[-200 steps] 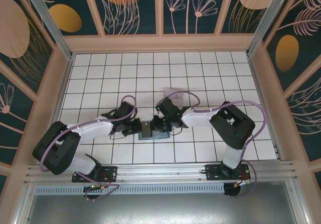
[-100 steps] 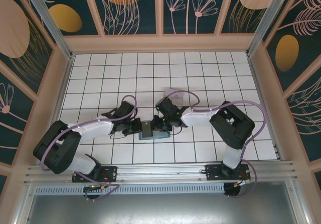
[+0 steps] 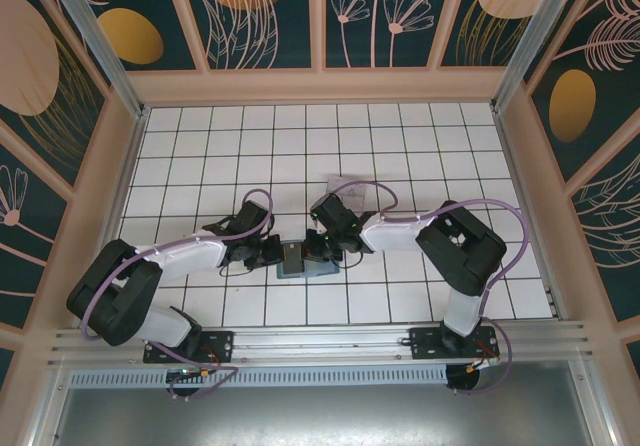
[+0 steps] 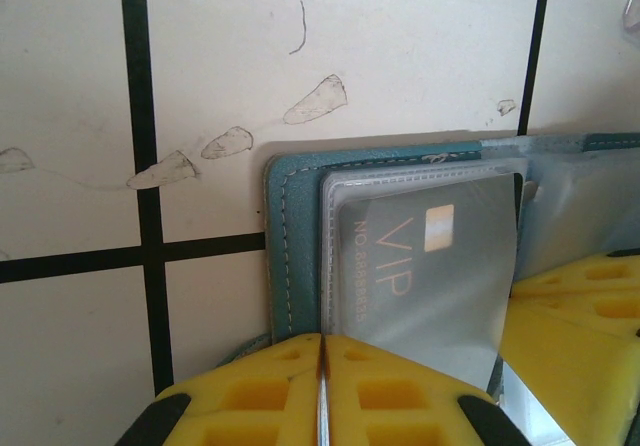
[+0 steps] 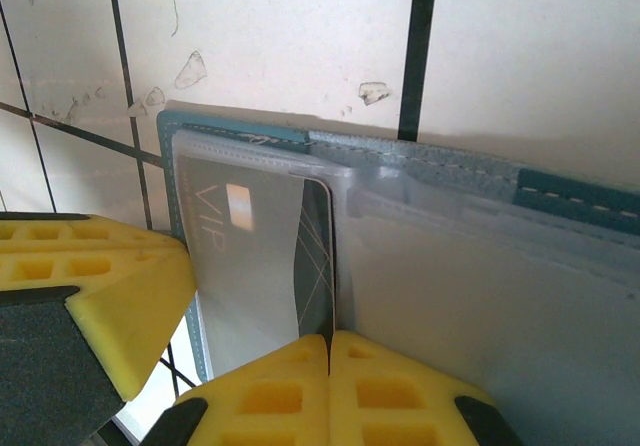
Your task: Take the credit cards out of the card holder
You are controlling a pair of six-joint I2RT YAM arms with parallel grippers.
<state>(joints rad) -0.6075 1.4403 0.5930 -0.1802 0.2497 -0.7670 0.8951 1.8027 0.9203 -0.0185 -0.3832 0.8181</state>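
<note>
Right end effector pinches the pale grey VIP card in the open teal-blue folding card holder, with the left end effector clenched at its edge.

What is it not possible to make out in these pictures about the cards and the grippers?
Left wrist view: the closed left gripper covers the near edge of the grey VIP card, so what it pinches is hidden.
Right wrist view: the closed right gripper hides that card's lower edge likewise.
Top view: the dark patch on the card holder is too small to identify.
</note>
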